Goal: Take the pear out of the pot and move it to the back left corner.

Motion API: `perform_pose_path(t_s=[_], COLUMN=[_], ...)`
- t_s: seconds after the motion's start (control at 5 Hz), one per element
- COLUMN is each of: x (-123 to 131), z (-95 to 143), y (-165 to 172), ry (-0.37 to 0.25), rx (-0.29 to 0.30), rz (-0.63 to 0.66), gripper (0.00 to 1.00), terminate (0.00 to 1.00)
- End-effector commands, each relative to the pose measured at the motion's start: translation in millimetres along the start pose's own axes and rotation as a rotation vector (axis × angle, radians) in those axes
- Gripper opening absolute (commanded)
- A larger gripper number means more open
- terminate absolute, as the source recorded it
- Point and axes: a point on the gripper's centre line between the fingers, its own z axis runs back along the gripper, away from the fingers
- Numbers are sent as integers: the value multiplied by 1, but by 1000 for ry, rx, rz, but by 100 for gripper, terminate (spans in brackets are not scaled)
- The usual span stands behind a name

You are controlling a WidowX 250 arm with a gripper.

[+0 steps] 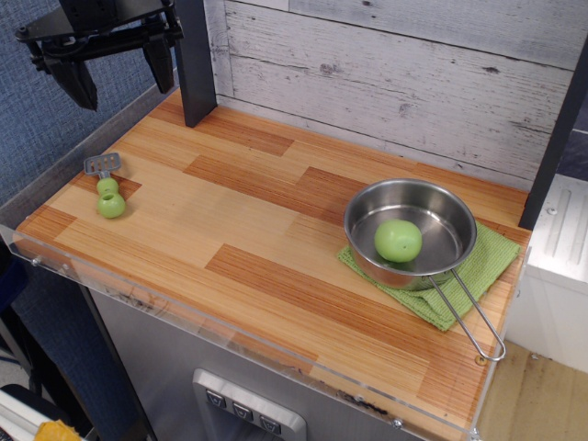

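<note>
Whitewashed plank wall runs behind a striped wood desk; dark post stands at the back left corner. Pot sits at the right side of the desk on a green cloth, wire handle pointing toward the front edge. Pear lies inside the pot, on the near part of the shiny floor, apparently close to or against the near wall; contact with the wall not resolvable. Small green toy with a grey metal piece lies near the left edge, well apart from the pot; not part of the task. Gripper hangs high at upper left, above the left edge and near the post, well apart from the pot. Jaws stand apart, nothing between them. Step in hand, as judged: the very start, approach not yet made, pear untouched and inside the pot. Next move calls for a traverse across the desk to a point over the pot, then a descent with jaws kept wide enough to straddle the pear. Pear is smooth and rounded, so a centred grip looks needed to avoid it squirting out. Near wall of the pot leaves little room for a jaw on that side. Lift must clear the rim before carrying to the corner by the post
</note>
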Motion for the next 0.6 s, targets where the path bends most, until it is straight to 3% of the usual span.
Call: perform_pose_path(t_s=[0.0, 0.2, 0.4], x=[0, 9, 4], z=[0, 4, 6], y=[0, -51, -112], ry=[0, -2, 34], rx=[0, -16, -75], rz=[0, -9, -21], gripper=[100, 100, 100], terminate=[0, 0, 0])
